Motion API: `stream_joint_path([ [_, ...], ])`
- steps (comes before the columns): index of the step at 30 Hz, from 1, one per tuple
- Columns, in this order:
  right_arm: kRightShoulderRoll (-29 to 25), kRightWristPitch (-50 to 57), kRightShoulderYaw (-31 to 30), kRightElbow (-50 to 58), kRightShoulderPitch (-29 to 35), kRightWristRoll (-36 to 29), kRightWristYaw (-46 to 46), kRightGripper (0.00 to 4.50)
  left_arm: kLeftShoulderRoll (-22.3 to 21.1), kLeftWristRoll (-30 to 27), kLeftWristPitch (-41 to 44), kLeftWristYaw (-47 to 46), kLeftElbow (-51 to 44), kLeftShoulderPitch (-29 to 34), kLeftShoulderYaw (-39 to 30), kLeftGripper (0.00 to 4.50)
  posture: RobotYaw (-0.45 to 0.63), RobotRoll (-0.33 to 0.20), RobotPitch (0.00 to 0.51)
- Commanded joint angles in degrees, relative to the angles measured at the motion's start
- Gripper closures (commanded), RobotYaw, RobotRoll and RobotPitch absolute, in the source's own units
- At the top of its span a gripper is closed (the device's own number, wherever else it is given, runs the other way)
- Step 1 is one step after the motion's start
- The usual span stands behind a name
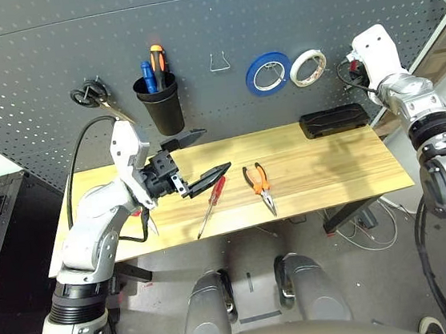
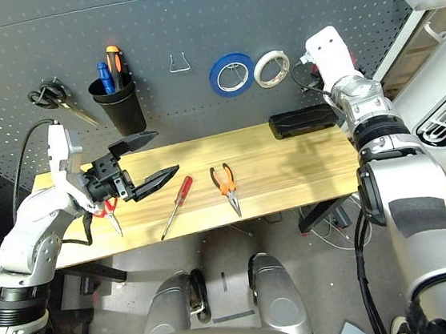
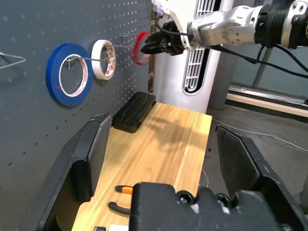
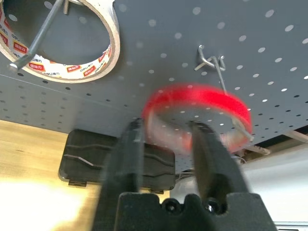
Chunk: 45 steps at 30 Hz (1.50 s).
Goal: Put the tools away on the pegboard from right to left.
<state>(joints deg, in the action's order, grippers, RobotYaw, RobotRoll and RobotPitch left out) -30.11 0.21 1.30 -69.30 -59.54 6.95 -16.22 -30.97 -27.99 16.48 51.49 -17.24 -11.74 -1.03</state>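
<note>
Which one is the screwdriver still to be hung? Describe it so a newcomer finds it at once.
Start at the wooden table below the dark pegboard. On it, just left of the orange-and-black pliers, lies a slim screwdriver with a red handle and thin metal shaft. The screwdrivers in the black cup stand upright instead.

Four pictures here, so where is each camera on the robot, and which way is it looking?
Left eye: on the head, looking down at the wooden table and pegboard over both arms.
Right eye: beside it, the same scene a little shifted.
Left wrist: on the left arm, looking along the table between its own wide-open black fingers, toward the right hand at the board.
Right wrist: close to the board, its fingers at the red tape ring on a hook.
Shared: both wrist views show the white tape roll and red ring.
</note>
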Motion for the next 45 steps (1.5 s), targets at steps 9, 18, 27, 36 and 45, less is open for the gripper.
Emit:
stream_joint_path([
  [9, -7.5, 4.8, 5.1, 25.7, 10.6, -10.1, -18.2, 0.05, 0.1, -0.5, 1.3, 0.7, 0.0, -0.9, 1.0, 0.00, -0.09, 0.000, 0.076],
  [18, -21.6, 42.0, 5.5, 56.4, 21.2, -23.8, -37.6, 0.05, -0.3, -0.4, 1.7, 2.8, 1.3, -1.0, 2.0, 0.00, -0.13, 0.000, 0.089],
  [27, -12.4, 65.8, 0.1, 68.8, 24.3, -27.1, -29.4, 0.05, -0.7, 2.5, 1.0, 4.6, 3.9, -0.6, 5.4, 0.00, -0.13, 0.000, 0.100],
  [36, 5.1, 67.8, -4.0, 62.6, 23.3, -21.4, -12.4, 0.05, -2.0, 13.7, 1.0, 1.6, 10.7, -1.6, 12.2, 0.00, -0.10, 0.000, 0.110],
  [45, 18.1, 68.1, -6.6, 51.7, 22.1, -15.7, 0.3, 0.05, -2.0, 16.2, 4.4, 1.1, 12.2, -1.5, 14.6, 0.00, -0.08, 0.000, 0.136],
])
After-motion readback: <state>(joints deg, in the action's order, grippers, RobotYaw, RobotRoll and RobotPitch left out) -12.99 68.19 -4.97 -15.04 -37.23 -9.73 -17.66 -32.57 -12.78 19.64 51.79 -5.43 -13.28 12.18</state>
